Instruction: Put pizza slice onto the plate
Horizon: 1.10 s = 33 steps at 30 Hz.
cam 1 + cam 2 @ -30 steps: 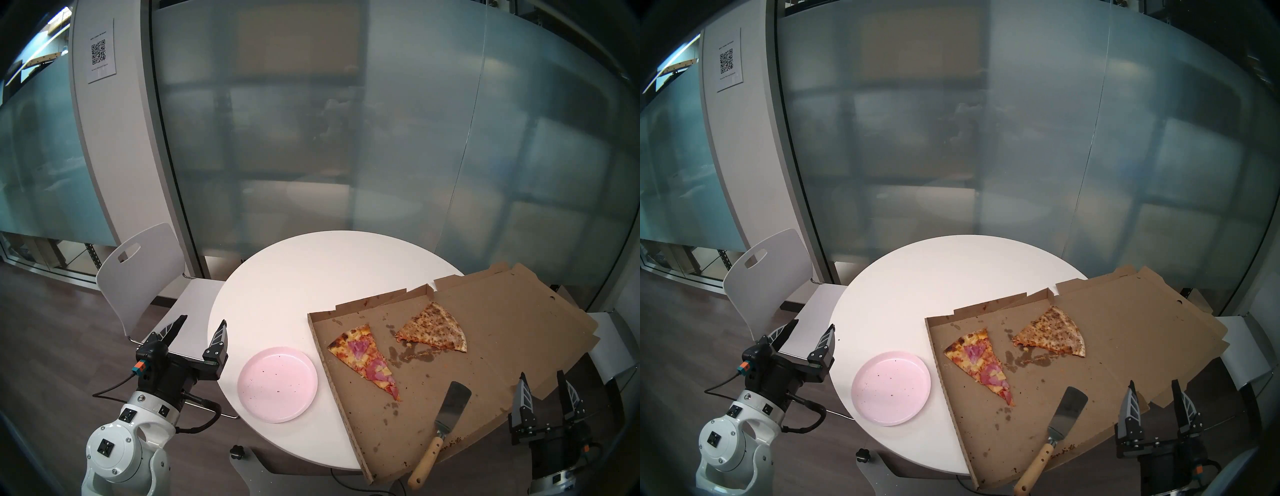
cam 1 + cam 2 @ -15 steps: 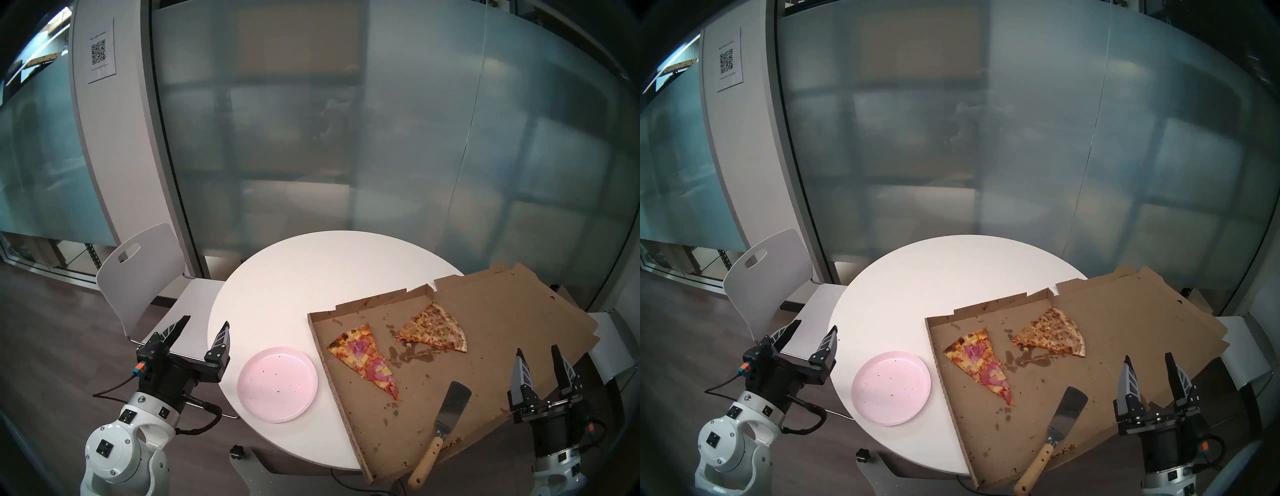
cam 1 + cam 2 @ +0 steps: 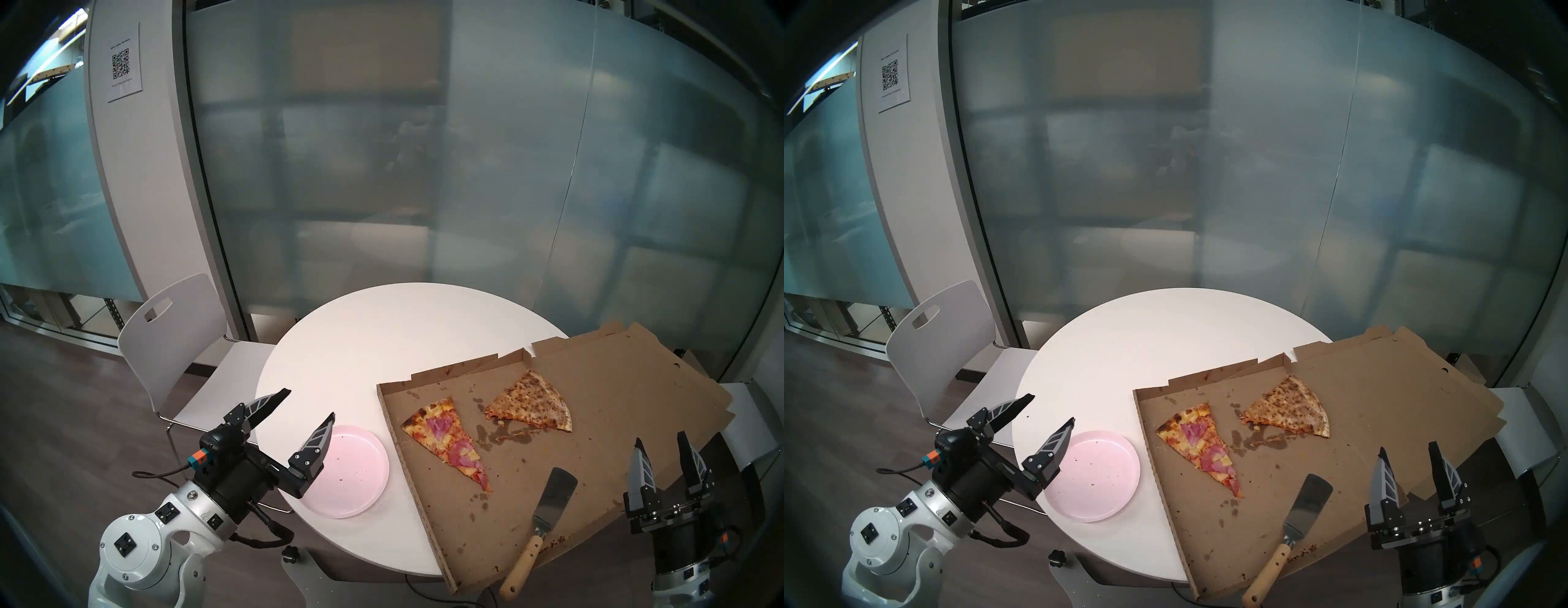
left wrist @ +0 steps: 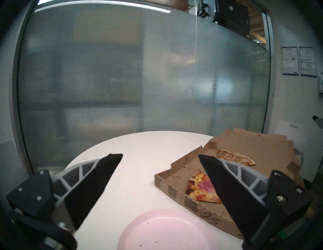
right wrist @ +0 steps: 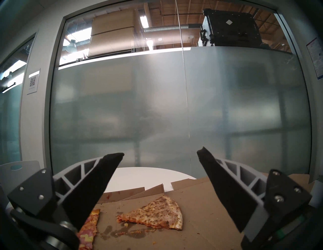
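The pizza slice [image 3: 449, 446], with pink ham and yellow pineapple, lies flat in the left part of the open pizza box, tip toward me; it also shows in the other head view [image 3: 1202, 450], the left wrist view [image 4: 201, 188] and the right wrist view [image 5: 89, 228]. The pale pink plate [image 3: 356, 471] [image 3: 1098, 479] [image 4: 166, 230] sits on the table just left of the box and holds only crumbs. My left gripper [image 3: 309, 403] [image 3: 1053, 407] [image 4: 160, 155] is open and empty above the plate's left rim. My right gripper [image 3: 658, 437] [image 3: 1407, 446] [image 5: 161, 152] is open and empty at the box's near right edge.
A spatula [image 3: 551, 505] with a wooden handle lies in the box [image 3: 594, 424], right of the slice's tip. A wider speckled slice [image 3: 532, 403] lies further back. The box overhangs the round white table [image 3: 382, 339]. A white chair [image 3: 169, 331] stands at the left.
My left gripper has swung right and turned toward the plate, its right finger now over the plate's left rim. My right gripper rose beside the box, then held almost still.
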Each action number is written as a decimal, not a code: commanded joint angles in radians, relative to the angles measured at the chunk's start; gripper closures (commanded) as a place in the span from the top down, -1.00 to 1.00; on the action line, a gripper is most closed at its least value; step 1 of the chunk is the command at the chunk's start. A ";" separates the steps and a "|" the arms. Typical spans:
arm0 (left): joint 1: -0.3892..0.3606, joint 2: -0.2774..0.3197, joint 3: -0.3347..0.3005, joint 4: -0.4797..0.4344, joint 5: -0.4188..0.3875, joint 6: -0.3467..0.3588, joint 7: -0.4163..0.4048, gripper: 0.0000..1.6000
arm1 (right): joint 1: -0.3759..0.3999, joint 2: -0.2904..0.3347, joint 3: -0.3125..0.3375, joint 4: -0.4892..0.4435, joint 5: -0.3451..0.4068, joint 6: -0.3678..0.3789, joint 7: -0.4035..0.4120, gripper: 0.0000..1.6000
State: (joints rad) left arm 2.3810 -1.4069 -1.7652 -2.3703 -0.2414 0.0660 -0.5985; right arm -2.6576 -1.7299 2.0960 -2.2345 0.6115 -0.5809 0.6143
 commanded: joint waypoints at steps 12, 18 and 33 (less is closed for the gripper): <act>-0.063 0.199 0.166 -0.073 0.182 0.161 -0.213 1.00 | -0.043 -0.019 0.009 -0.021 0.055 -0.047 0.055 1.00; -0.135 0.185 0.286 -0.073 0.255 0.244 -0.205 1.00 | -0.057 -0.026 0.019 -0.030 0.070 -0.055 0.067 1.00; -0.292 0.173 0.540 -0.033 0.411 0.425 -0.198 1.00 | -0.070 -0.035 0.038 -0.015 0.114 -0.070 0.096 1.00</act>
State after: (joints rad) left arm 2.1819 -1.2262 -1.3549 -2.4168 0.1142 0.4471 -0.8146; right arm -2.7266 -1.7635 2.1327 -2.2418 0.6993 -0.6367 0.7015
